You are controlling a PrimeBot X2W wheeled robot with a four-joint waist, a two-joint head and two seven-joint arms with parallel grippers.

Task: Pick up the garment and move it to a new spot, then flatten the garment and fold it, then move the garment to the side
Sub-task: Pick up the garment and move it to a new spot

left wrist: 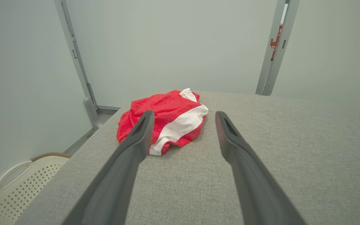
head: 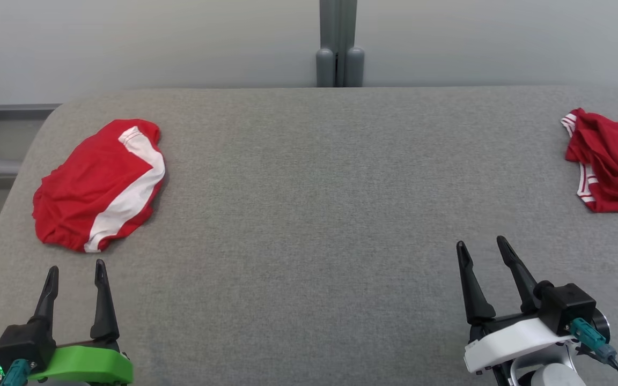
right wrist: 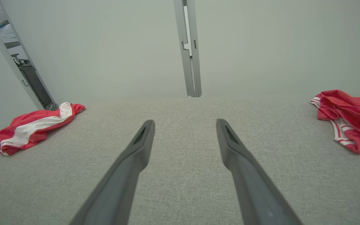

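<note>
One grey fabric-covered counter [head: 309,214] took up most of the scene, with rounded far corners and a plain grey wall [head: 126,43] behind it. One grey upright post [head: 339,48] stood against that wall at the middle of the counter's far edge.

Two red garments lay on the counter, well apart from each other. The left garment [head: 94,187] was a rounded bundle with one broad white band along its side. It sat close to the counter's left edge, in the far half, and in the left wrist view [left wrist: 167,109] it lay just past the fingertips without touching them. The right garment [head: 615,166] was crumpled, with thin white striped trim at its edge. It lay toward the counter's right side, also in the far half, and the head view cut it off. The right wrist view showed both, the banded one [right wrist: 33,128] at far left and the crumpled one [right wrist: 352,118] at far right.

One cream perforated laundry basket [left wrist: 20,184] stood on the floor off the counter's left edge.

Two hands were over the near edge. The left hand [head: 76,266], by the near left corner, was released, its two fingers spread and grasping nothing [left wrist: 183,115]. The right hand [head: 481,243], right of the middle, was likewise released and empty [right wrist: 185,122], over bare counter.
</note>
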